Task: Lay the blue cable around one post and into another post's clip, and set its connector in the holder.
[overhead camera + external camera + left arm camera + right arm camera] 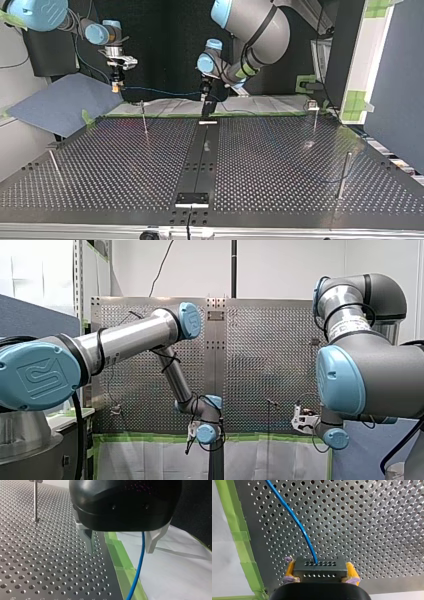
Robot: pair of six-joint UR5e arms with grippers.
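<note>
The right jaws clamp the black connector (320, 570) between yellow pads (290, 568), while the blue cable (295, 519) hangs loose between the wide-apart left jaws.

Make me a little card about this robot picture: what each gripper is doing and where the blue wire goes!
right gripper: shut on the black connector, a yellow pad on each side
left gripper: open, with the blue cable hanging between its fingers
blue cable route: strung in the air from the connector across to my left gripper
posts: upright on the table, cable around one
table: perforated metal, green tape on its edge
</note>
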